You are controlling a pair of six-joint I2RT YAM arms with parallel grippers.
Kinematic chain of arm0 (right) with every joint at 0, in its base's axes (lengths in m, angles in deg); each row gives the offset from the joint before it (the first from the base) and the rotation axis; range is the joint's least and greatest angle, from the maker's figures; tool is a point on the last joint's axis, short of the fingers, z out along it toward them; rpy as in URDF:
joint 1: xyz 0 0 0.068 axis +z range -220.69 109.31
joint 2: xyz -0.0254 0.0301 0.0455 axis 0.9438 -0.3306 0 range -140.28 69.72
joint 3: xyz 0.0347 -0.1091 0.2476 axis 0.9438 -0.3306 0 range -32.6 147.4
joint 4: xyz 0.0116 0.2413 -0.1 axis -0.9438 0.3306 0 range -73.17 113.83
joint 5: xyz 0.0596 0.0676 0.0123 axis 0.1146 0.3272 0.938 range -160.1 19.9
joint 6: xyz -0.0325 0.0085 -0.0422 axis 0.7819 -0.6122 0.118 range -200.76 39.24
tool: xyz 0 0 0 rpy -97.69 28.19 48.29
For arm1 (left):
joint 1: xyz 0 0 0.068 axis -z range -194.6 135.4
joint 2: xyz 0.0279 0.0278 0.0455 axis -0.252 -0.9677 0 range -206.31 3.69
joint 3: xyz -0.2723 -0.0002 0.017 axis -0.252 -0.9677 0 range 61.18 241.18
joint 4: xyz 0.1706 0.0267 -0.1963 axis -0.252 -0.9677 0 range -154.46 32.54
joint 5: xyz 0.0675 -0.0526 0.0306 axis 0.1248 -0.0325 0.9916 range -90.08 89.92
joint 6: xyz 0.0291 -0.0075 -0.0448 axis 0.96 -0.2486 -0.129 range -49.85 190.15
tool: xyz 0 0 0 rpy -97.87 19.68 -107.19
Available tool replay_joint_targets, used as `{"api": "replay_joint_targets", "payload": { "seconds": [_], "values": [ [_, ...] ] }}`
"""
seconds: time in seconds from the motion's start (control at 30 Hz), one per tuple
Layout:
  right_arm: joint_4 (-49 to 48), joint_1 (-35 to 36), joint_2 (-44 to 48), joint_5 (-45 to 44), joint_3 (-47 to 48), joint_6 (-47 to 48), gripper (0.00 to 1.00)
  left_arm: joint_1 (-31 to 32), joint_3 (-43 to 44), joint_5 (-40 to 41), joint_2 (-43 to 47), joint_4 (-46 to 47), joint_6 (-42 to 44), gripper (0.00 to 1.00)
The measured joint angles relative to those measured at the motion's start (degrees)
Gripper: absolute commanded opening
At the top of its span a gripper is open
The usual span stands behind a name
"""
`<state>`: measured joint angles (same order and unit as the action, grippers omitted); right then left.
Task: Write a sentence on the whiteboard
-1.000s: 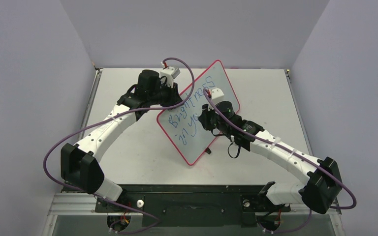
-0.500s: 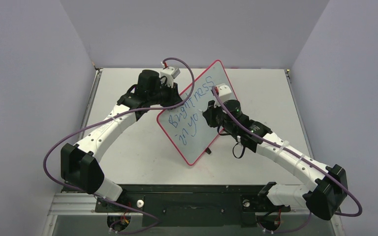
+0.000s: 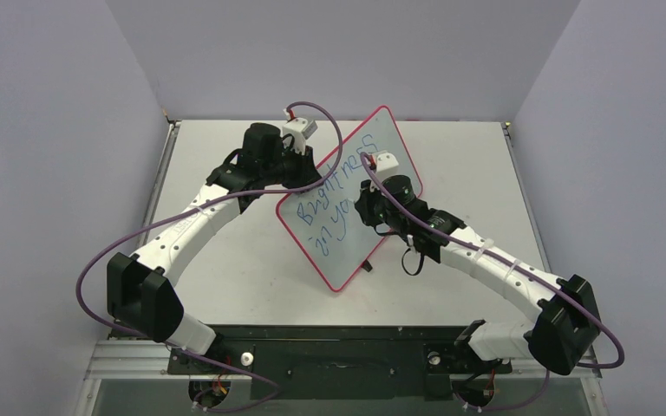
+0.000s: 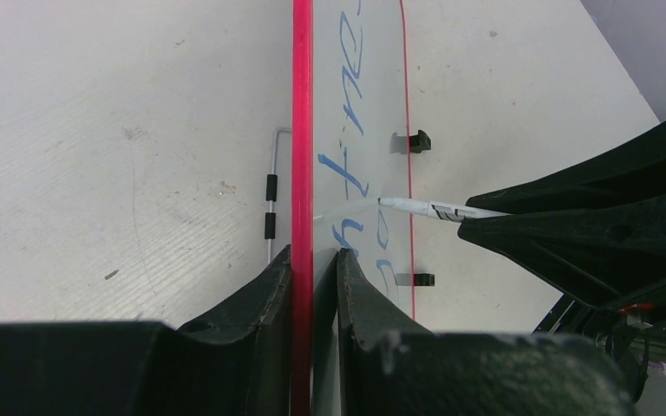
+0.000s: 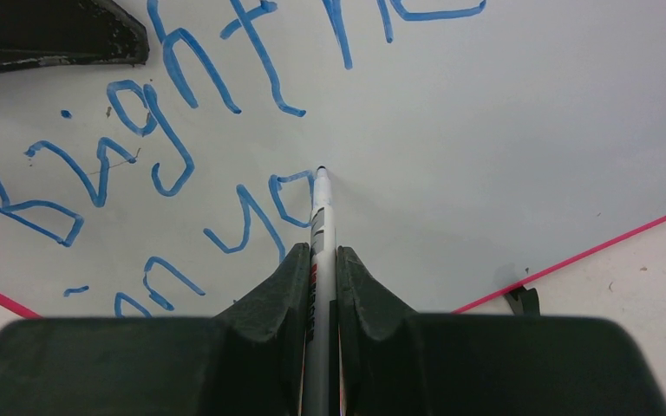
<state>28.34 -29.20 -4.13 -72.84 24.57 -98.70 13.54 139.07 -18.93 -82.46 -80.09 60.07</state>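
1. The whiteboard [image 3: 347, 260] stands propped on edge, tilted, at the middle of the table [image 3: 225, 269]; its red-pink rim faces the left wrist camera.
2. The sentence [image 3: 336, 192] runs in blue across the white face; "Brightness" fills line 1 and "in yo" begins line 2.
3. The left gripper [image 4: 314, 256] is clamped narrowly on the board's rim, 1 finger on each face.
4. The right gripper [image 5: 322, 253] is pinched tight on a white marker [image 5: 321, 212]; its tip touches the board just beside the "o".
5. Board and left arm sit as they did 1 second ago; the right arm's elbow, farther right half a second ago, is back nearer the centre.
6. The table is pale grey, lightly scuffed; plain lavender-grey walls [image 3: 338, 52] enclose it on 3 sides.
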Motion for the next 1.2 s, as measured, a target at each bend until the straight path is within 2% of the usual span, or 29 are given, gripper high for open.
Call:
{"api": "replay_joint_targets", "payload": {
  "seconds": [0.8, 1.2],
  "values": [
    [-1.1, -0.6, 0.9, 0.4, -3.9, -0.2, 0.0, -0.1, -0.2, 0.3, 0.0, -0.1, 0.0, 0.0],
    [0.8, -0.8, -0.3, -0.9, -1.6, -0.2, 0.0, -0.1, -0.2, 0.2, 0.0, 0.0, -0.1, 0.0]
  ]
}}
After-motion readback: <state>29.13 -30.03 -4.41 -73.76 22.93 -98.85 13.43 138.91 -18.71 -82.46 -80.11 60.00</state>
